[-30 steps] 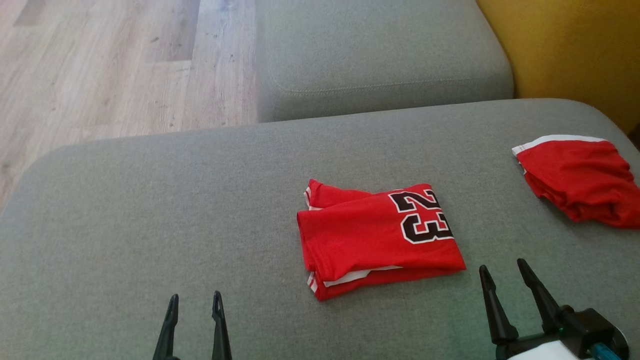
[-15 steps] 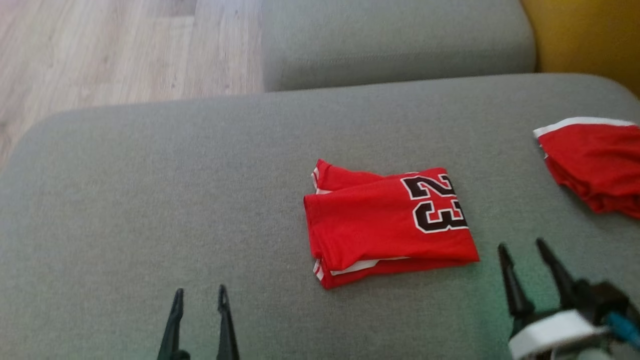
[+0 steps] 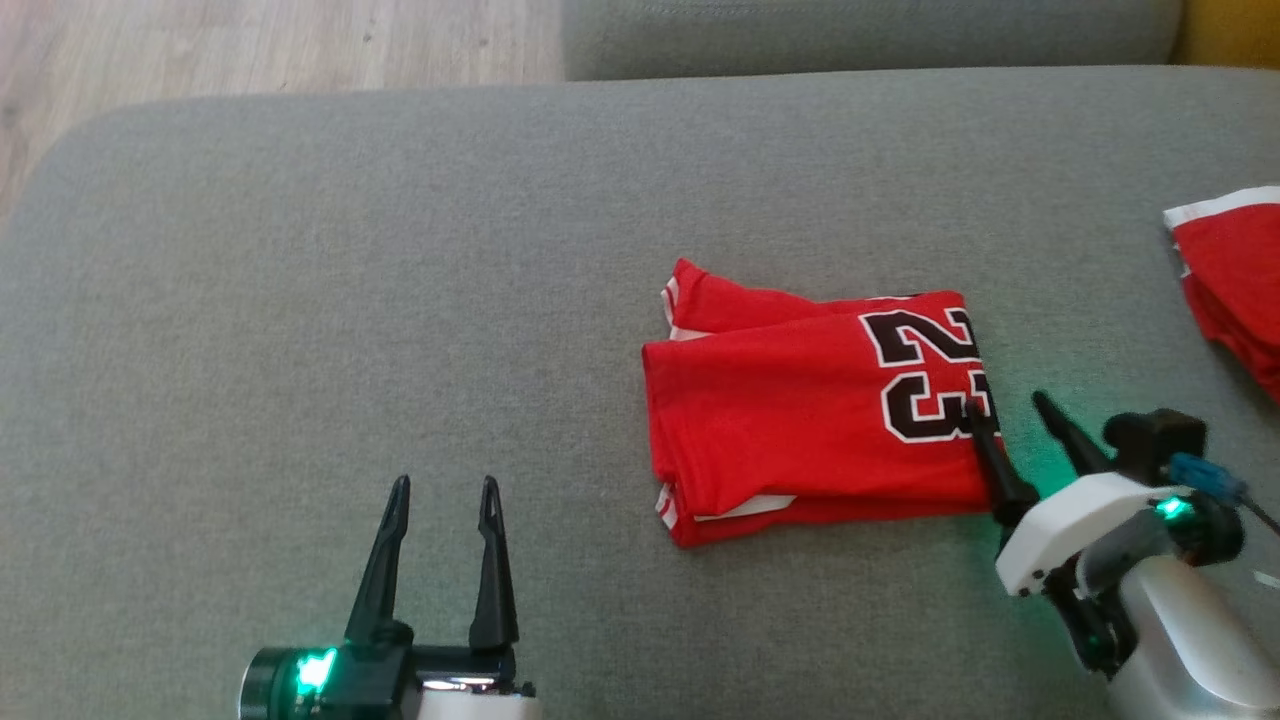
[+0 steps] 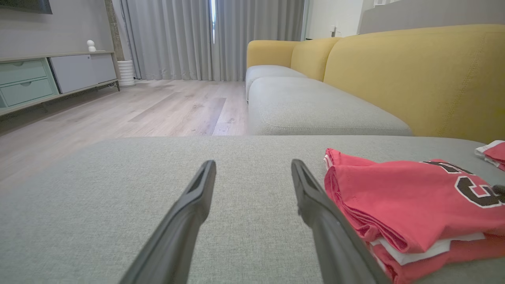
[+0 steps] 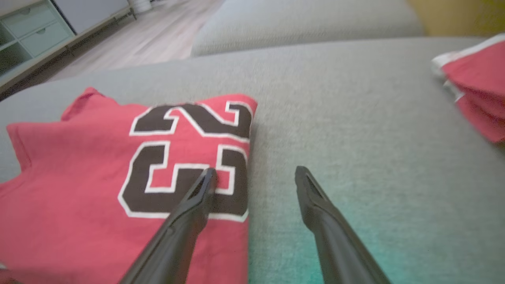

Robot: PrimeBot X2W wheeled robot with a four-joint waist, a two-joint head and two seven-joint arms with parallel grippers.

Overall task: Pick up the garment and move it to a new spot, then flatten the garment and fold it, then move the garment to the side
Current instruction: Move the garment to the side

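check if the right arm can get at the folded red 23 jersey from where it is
Probably yes: the right end effector is open and straddles the right edge of the jersey, with nothing in the way on the cushion.

Soft daylight, slight motion blur

On my feed, L gripper [image 3: 445, 482]: two long tapered black fingers [image 3: 380, 580], black base w/ green LED [image 3: 312, 668]. R gripper [image 3: 1005, 402]: same fingers, white housing [image 3: 1065, 522], silver forearm [image 3: 1190, 650], blue connector [image 3: 1200, 472], 2nd LED [image 3: 1165, 508] also green.
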